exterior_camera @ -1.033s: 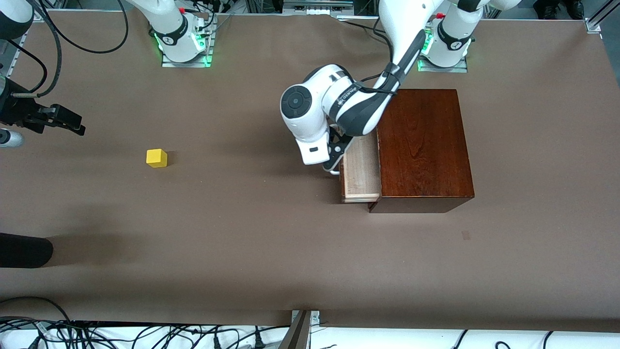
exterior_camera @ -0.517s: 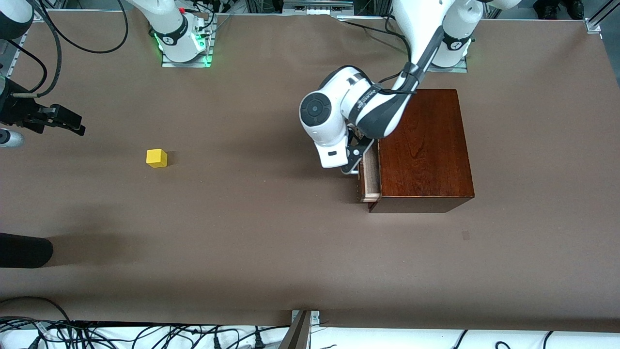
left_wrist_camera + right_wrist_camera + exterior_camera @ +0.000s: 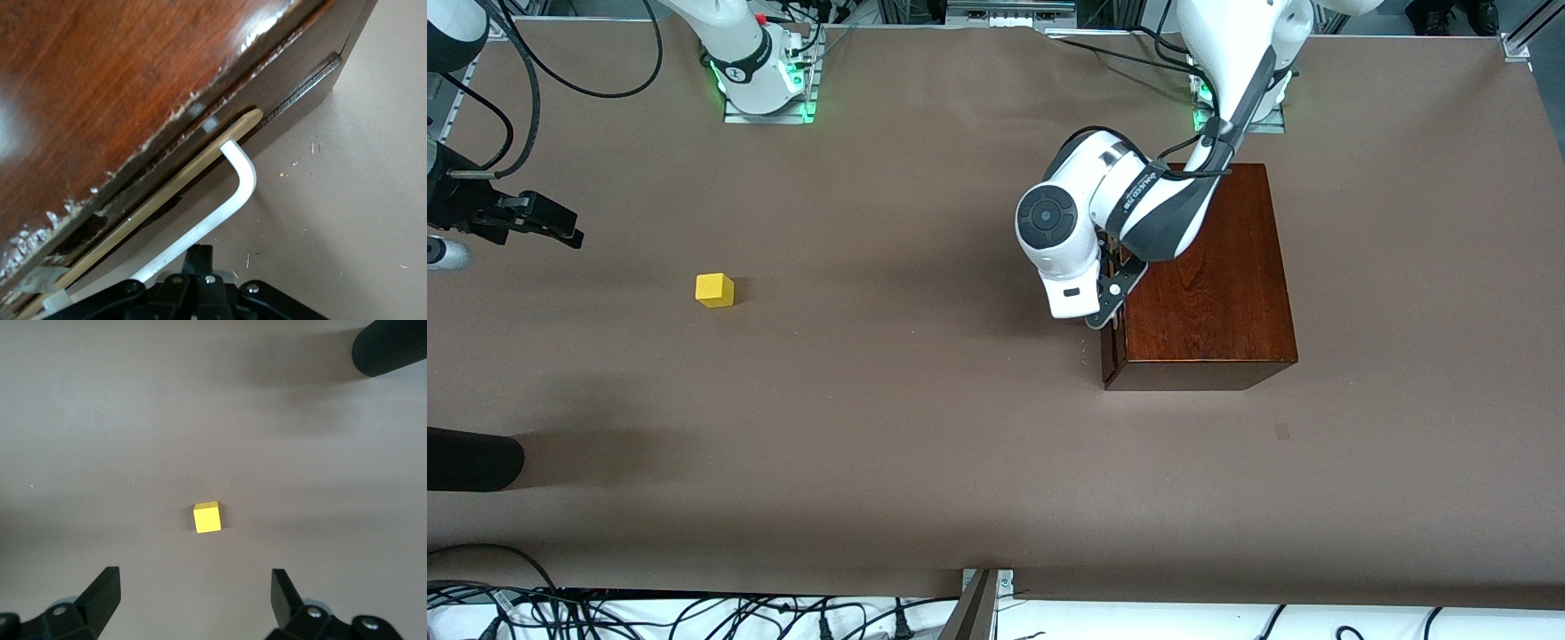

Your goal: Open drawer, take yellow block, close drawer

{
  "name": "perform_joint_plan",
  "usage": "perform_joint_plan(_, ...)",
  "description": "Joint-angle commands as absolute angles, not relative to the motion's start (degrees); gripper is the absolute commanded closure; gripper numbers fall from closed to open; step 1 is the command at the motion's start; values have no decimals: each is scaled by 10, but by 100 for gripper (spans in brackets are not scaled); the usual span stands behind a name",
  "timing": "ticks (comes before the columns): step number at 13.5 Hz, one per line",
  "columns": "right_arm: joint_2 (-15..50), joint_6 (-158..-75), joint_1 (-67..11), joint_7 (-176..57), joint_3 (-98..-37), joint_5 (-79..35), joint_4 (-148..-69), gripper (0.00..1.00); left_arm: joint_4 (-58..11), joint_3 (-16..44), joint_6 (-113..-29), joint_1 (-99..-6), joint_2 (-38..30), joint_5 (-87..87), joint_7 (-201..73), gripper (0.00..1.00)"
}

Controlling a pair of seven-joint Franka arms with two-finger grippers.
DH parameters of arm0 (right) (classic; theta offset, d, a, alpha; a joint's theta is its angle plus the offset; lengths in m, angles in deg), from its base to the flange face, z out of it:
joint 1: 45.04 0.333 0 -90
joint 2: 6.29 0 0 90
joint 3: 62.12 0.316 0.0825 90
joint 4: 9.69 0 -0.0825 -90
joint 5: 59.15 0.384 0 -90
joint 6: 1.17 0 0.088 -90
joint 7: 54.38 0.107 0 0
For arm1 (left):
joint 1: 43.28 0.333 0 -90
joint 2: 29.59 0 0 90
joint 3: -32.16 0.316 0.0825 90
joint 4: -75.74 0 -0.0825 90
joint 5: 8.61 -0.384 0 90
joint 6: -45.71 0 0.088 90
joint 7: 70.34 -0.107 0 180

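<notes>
A matte brown worktop (image 3: 925, 444) fills the frame, with a glossy dark-brown wooden box (image 3: 1209, 267) at centre right, its top showing reddish grain and its edge chipped pale in the left wrist view. The drawer (image 3: 167, 193), a light-wood tray with a dark front and a white U-shaped handle (image 3: 227, 207), now sits almost flush in the box, only a thin pale strip showing; a second ago a broad stretch of the tray stood out toward the right arm's end of the worktop. The left arm, white with dark joints, reaches down from the upper right, and the left claw (image 3: 1108, 307) is against the drawer front, its fingers pressed together with the handle bar just at their tips; whether the bar is pinched cannot be told. At the far left edge the right claw (image 3: 543, 218) waits, fingers spread wide and holding nothing. The yellow block (image 3: 715, 290), a small bright cube, lies alone on the worktop at centre left, unmoved.
</notes>
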State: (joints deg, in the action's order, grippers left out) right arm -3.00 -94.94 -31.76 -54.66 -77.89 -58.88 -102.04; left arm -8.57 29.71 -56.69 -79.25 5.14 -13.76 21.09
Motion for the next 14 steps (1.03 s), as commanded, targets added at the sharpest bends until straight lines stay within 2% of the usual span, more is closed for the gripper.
perform_joint_plan(1, -32, -942, -321, -539, -774, -592, -1014, 0, -103, 298, -559, -786, 24, -150, 190, 100)
perform_joint_plan(3, -33, -942, -321, -539, -774, -592, -1014, 0, -86, 291, -560, -787, 7, -119, 199, 100)
perform_joint_plan(4, -33, -942, -321, -540, -774, -592, -1014, 0, -79, 291, -560, -787, 5, -96, 198, 66)
perform_joint_plan(5, -33, -942, -321, -539, -774, -592, -1014, 0, -76, 290, -560, -788, -4, -90, 190, 18)
perform_joint_plan(6, -33, -942, -321, -539, -774, -591, -1014, 0, -75, 289, -560, -789, -11, -88, 179, 0)
perform_joint_plan(11, -33, -942, -320, -537, -773, -590, -1013, 0, -83, 290, -556, -752, -91, -28, 47, 0)
perform_joint_plan(14, -33, -942, -320, -537, -773, -590, -1013, 0, -99, 288, -521, -703, -143, -4, -41, 0)
